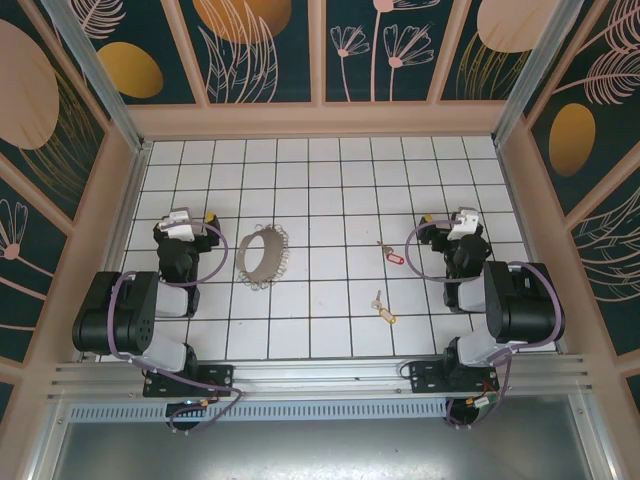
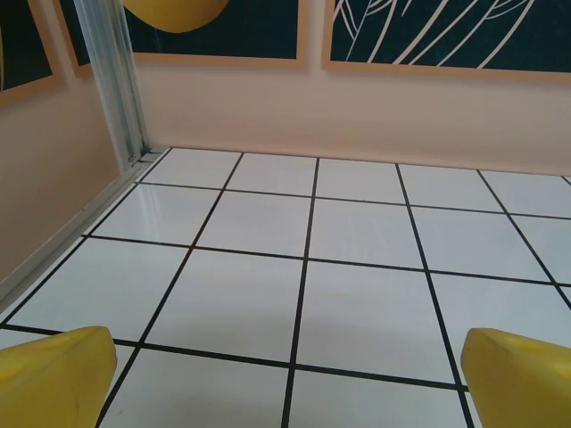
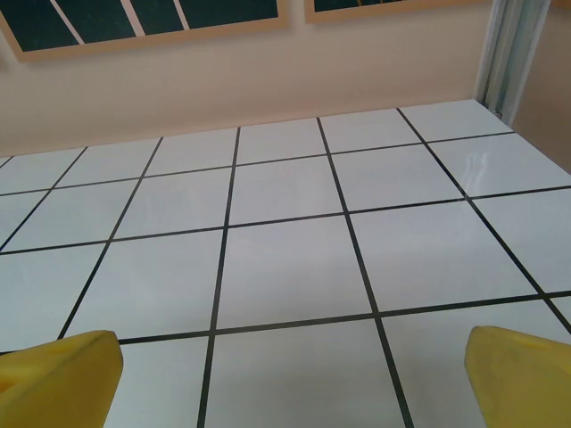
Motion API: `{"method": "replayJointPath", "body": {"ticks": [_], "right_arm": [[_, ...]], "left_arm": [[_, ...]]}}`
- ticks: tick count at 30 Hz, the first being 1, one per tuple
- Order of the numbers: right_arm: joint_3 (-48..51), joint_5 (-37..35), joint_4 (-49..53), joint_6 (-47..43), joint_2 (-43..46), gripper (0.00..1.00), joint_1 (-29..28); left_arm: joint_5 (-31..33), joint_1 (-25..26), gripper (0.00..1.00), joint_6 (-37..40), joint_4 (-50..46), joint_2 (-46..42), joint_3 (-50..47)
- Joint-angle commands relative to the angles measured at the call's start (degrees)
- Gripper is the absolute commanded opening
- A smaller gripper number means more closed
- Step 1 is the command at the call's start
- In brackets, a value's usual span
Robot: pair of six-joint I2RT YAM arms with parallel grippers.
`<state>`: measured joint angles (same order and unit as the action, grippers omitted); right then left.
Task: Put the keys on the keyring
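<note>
Lying off keyring [image 1: 262, 256], red key [image 1: 390, 256], tan key [image 1: 383, 310], left hand [image 2: 285, 383] spread, right hand [image 3: 290, 374] spread

No writing, brand, number or sign can be read anywhere. The red tag [image 1: 392, 257] and the tan tag [image 1: 386, 316] on the keys are too small to show lettering. The wall panels [image 1: 260, 45] carry plant patterns, not words.
</note>
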<state>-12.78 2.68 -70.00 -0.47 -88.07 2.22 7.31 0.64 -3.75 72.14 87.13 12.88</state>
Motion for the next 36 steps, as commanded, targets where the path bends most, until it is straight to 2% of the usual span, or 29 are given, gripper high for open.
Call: {"method": "replayJointPath", "body": {"ticks": [1, 25, 28, 31, 34, 36], "right_arm": [[-1.11, 0.75, -0.49, 1.04, -0.17, 0.99, 0.24], [-1.0, 1.35, -0.65, 1.0, -0.04, 0.99, 0.33], [-1.33, 0.7, 0.77, 0.11, 1.07, 0.98, -0.51], [-3.71, 0.71, 8.57, -0.06, 4.85, 0.98, -0.81], [-9.34, 2.08, 25.99, 1.51, 11.28, 0.99, -0.73], [-13.72, -0.17, 36.82, 5.3, 13.79, 0.99, -0.78]], "left_arm": [[-0.9, -0.29, 0.99, -0.27, 0.54, -0.12, 0.74], [-0.94, -0.29, 0.99, -0.3, 0.56, -0.19, 0.7], [-2.93, -0.3, 0.99, 0.47, 1.55, -1.97, -0.58], [-1.44, -0.34, 0.99, -0.69, -5.72, -7.28, 0.75], [-2.16, -0.29, 0.99, -0.66, -7.75, -10.62, 0.14], [-0.54, -0.29, 0.99, -1.58, -10.39, -12.9, 0.56]]}}
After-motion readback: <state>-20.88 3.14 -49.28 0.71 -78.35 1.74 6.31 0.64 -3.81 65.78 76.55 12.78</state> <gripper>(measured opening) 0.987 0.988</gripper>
